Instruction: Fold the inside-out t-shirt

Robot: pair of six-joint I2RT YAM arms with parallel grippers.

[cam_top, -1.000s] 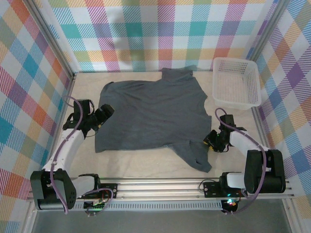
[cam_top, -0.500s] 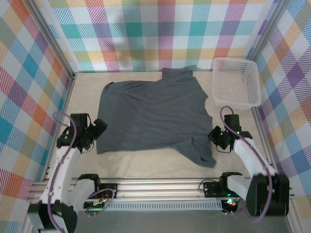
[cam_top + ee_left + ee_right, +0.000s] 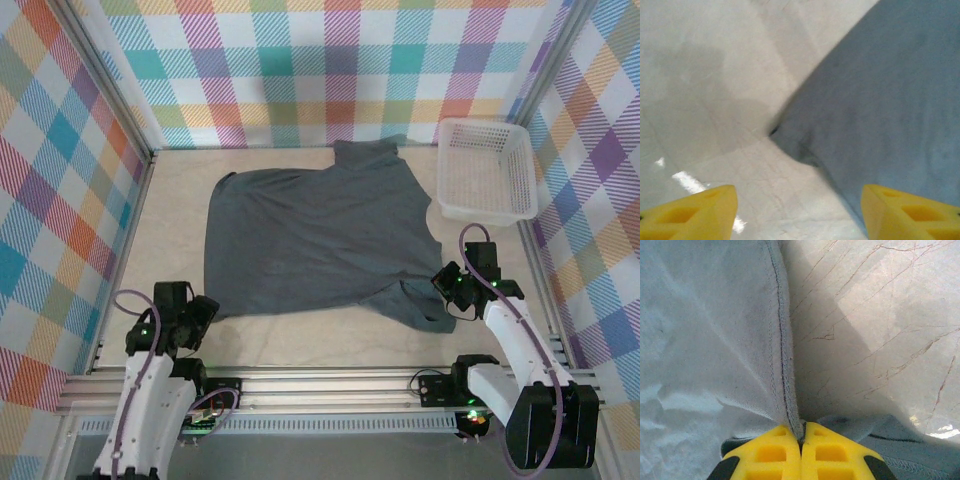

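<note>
Left claw (image 3: 203, 310): stands released, its yellow fingertips (image 3: 687, 215) well apart in the left wrist view, bare counter (image 3: 715, 75) between them. It touches nothing; the shirt's near-left corner lies just ahead of it.
Inside-out t-shirt (image 3: 315, 235): lies spread flat across the middle of the counter, neck toward the right, one sleeve trailing to the near right. The overlock seam (image 3: 780, 335) showing in the right wrist view fits a shirt turned inside out.
Right claw (image 3: 447, 283): clenched on the t-shirt at its near-right edge; the yellow fingers (image 3: 765, 455) meet with the seamed edge pinched between them.
White basket (image 3: 487, 170): at the far right corner, apart from the shirt.
Step in hand: judged as taking hold of the near side at both corners; only the right is gripped so far.
Next move: the left claw likely needs to reach the near-left corner and pinch it, so both arms can lift and carry the near side over toward the far edge.
</note>
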